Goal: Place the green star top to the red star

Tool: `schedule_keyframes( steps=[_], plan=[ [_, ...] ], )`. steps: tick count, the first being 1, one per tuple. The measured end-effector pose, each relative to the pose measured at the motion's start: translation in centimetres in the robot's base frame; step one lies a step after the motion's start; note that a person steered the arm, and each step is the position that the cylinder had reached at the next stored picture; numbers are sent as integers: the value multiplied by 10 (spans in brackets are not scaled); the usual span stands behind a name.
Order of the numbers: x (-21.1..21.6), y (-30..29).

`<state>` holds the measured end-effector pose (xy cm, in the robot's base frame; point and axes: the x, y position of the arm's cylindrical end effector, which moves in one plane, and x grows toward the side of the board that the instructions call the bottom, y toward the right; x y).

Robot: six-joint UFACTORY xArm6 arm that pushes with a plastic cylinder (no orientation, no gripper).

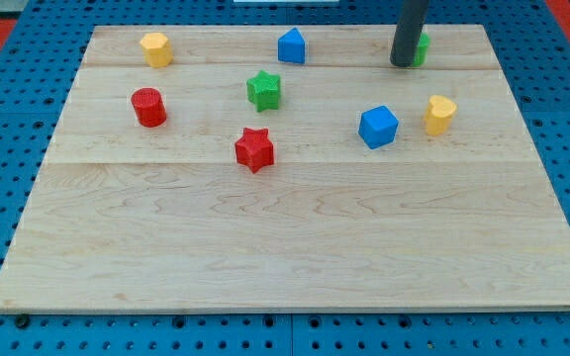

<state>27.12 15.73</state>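
Note:
The green star [264, 90] lies on the wooden board [295, 247], up and slightly right of the red star [254, 149], with a small gap between them. My tip [402, 64] rests near the view's top right, far to the right of both stars. It stands right against a green block [422, 46] that the rod mostly hides.
A yellow hexagon block [155, 48] and a blue house-shaped block [291, 45] lie along the top. A red cylinder [148, 107] is at the left. A blue cube [378, 127] and a yellow heart-like block [439, 114] are at the right.

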Motion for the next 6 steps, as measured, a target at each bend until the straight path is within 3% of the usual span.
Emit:
schedule_keyframes(
  steps=[1, 4, 6],
  plan=[
    [3, 0],
    [13, -145],
    [61, -202]
  ],
)
